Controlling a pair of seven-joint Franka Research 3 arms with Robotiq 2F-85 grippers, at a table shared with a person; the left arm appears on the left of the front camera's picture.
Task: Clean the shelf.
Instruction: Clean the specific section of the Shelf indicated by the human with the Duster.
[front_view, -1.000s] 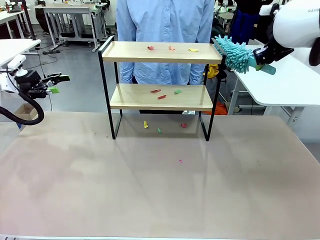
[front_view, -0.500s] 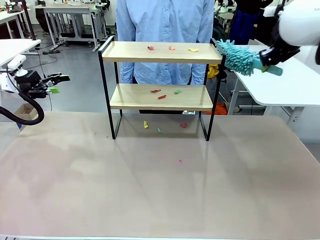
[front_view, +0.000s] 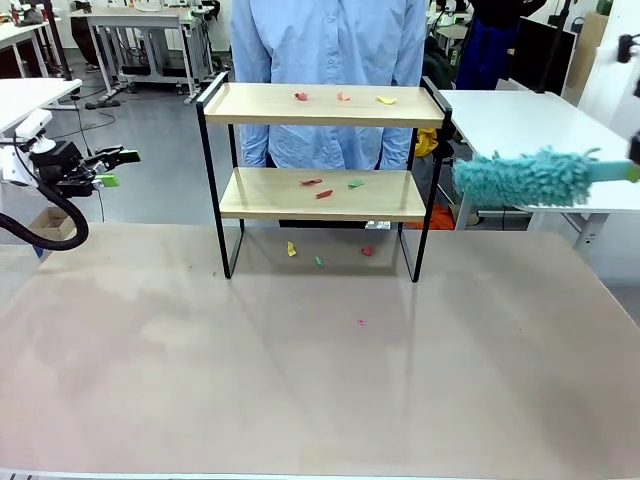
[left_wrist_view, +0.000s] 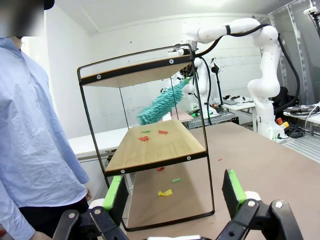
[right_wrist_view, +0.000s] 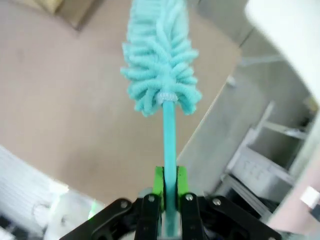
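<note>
The shelf (front_view: 270, 104) is standing at the far side of the table (front_view: 300, 390), coloured scraps (front_view: 343, 97) lying on both boards. The right gripper (right_wrist_view: 169, 180) is clamping the handle of a teal microfibre duster (front_view: 525, 178), which is hovering just right of the shelf. The left gripper (front_view: 110, 168) is hanging wide open, well left of it
</note>
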